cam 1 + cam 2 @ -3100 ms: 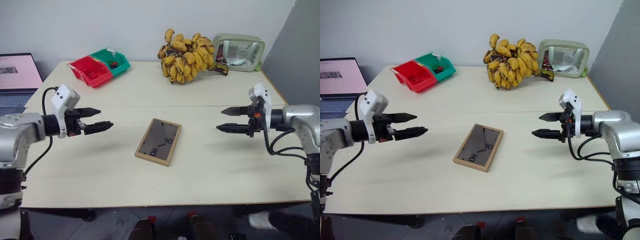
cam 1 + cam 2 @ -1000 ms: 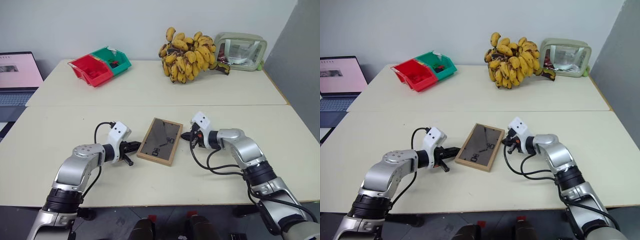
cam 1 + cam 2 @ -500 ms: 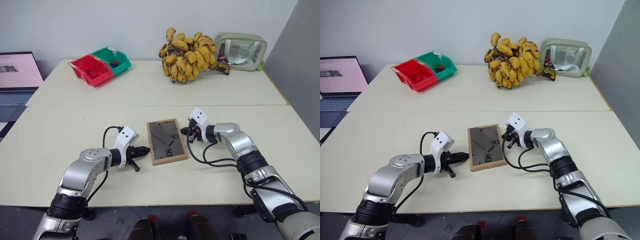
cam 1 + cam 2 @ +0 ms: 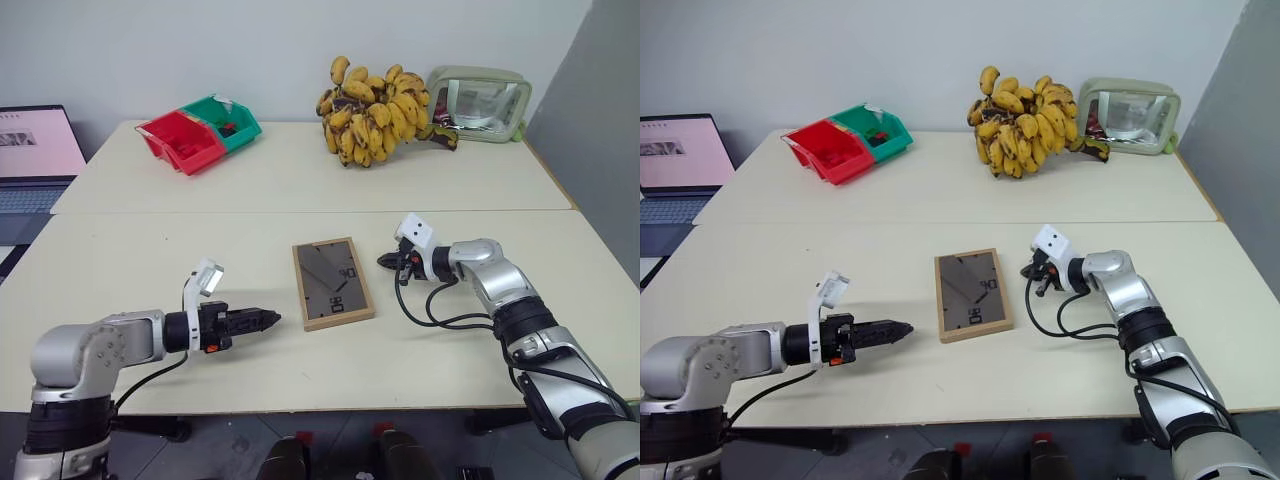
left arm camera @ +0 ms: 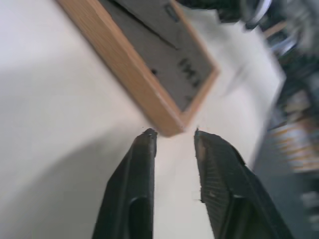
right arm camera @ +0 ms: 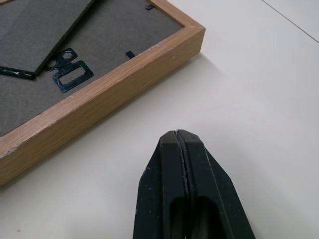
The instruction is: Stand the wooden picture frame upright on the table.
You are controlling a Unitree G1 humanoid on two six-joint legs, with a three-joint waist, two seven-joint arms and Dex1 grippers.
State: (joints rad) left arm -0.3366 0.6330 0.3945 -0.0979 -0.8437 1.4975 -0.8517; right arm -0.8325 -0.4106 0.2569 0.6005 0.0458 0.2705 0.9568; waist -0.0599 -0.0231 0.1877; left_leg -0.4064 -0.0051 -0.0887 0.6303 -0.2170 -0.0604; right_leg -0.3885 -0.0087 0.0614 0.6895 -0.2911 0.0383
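The frame [image 4: 332,282] lies face down, light and stiff; grip its wood edge. Left gripper [image 5: 172,135] is slightly parted beside it, right gripper [image 6: 175,137] pressed together.

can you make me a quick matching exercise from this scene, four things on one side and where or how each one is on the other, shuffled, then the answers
Things:
1. wooden picture frame
2. bananas
3. right gripper
4. left gripper

States:
A. fingers shut, tips on the table beside the frame's edge
B. lying flat, dark back panel facing up
C. fingers parted, aimed at a frame corner, holding nothing
D. piled at the table's far edge, next to the pale green case

Pairs: 1-B, 2-D, 3-A, 4-C
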